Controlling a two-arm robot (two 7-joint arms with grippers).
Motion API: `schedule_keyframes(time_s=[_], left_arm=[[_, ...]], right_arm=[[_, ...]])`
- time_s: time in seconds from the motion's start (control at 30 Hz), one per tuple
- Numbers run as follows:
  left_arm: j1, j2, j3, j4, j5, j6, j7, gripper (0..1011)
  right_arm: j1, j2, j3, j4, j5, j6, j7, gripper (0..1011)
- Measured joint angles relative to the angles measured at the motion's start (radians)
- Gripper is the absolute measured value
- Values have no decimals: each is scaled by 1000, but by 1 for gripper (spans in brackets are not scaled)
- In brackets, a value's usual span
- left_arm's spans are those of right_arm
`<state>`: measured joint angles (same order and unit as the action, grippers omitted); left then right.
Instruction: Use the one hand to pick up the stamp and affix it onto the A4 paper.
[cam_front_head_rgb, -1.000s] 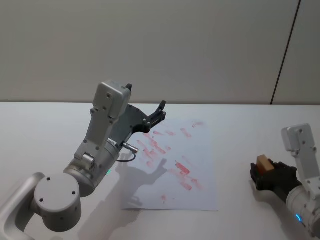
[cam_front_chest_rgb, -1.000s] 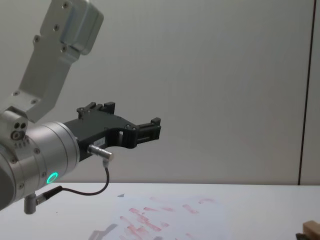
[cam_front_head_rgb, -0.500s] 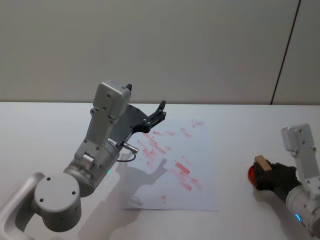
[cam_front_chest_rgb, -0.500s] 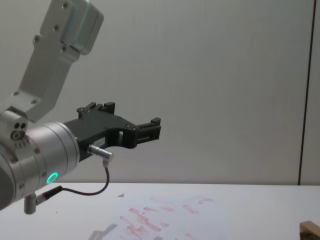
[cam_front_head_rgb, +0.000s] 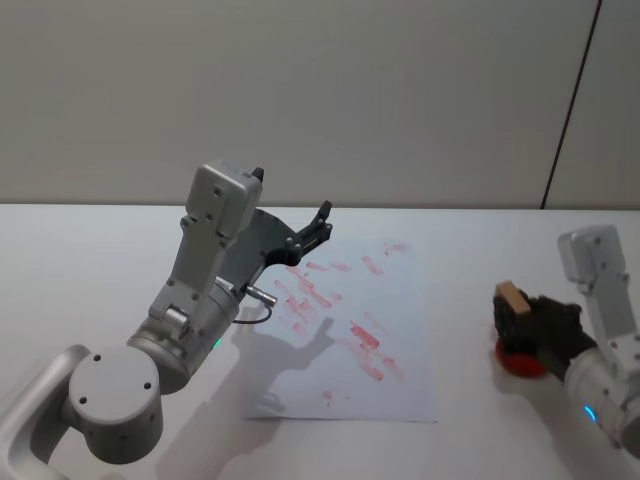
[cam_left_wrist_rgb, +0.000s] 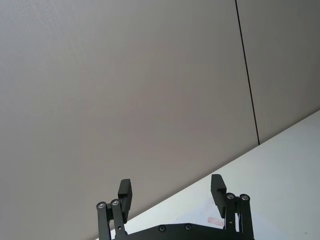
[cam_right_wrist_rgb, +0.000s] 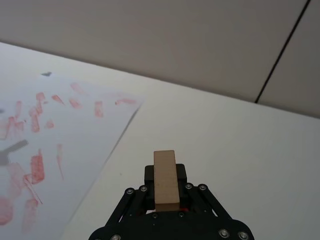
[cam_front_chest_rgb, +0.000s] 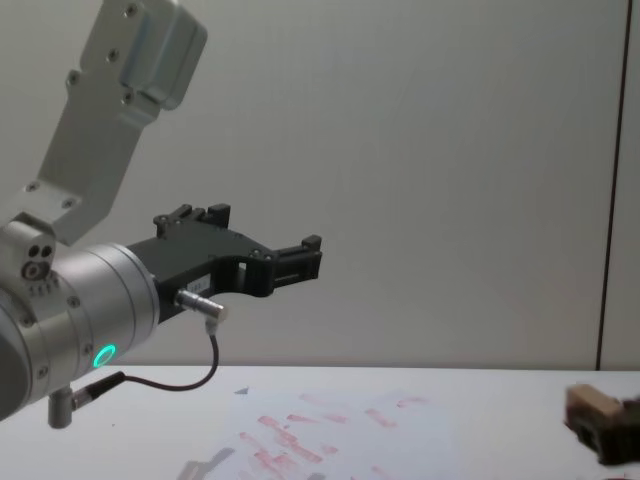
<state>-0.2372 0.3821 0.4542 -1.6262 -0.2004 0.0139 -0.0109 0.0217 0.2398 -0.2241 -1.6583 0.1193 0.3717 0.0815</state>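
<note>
The stamp (cam_front_head_rgb: 512, 299), a small light-brown wooden block, is held between the fingers of my right gripper (cam_front_head_rgb: 516, 312), which is shut on it. It hangs just above a red ink pad (cam_front_head_rgb: 521, 362), right of the A4 paper (cam_front_head_rgb: 350, 330). The right wrist view has the stamp (cam_right_wrist_rgb: 165, 180) upright in the right gripper (cam_right_wrist_rgb: 166, 176), with the red-smudged A4 paper (cam_right_wrist_rgb: 50, 140) off to one side. The chest view catches the stamp (cam_front_chest_rgb: 589, 404) at the right edge. My left gripper (cam_front_head_rgb: 318, 225) is raised over the paper's far left corner, open and holding nothing.
The white table (cam_front_head_rgb: 80, 260) runs to a plain wall with a dark vertical seam (cam_front_head_rgb: 570, 110). A black cable (cam_front_chest_rgb: 190, 380) dangles under the left wrist. The left arm's shadow falls across the paper's near half.
My right gripper has lifted the stamp off the red ink pad and shifted it slightly left toward the paper, uncovering the pad. The left arm has not moved.
</note>
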Motion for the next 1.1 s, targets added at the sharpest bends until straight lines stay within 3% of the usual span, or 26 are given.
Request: schedule_keyframes(time_s=[0.53,0.73,1.1], left_arm=[[0,0,0,0,0,0,0,1003],[0,0,0,0,0,0,0,1003],[0,0,0,0,0,0,0,1003]], right_arm=[[117,-53,-32,44,-39,-53,178,220],[193,-97,-58,122,-63,-50,270,221],[308,-167,-104,287,-123,-13,379,220]])
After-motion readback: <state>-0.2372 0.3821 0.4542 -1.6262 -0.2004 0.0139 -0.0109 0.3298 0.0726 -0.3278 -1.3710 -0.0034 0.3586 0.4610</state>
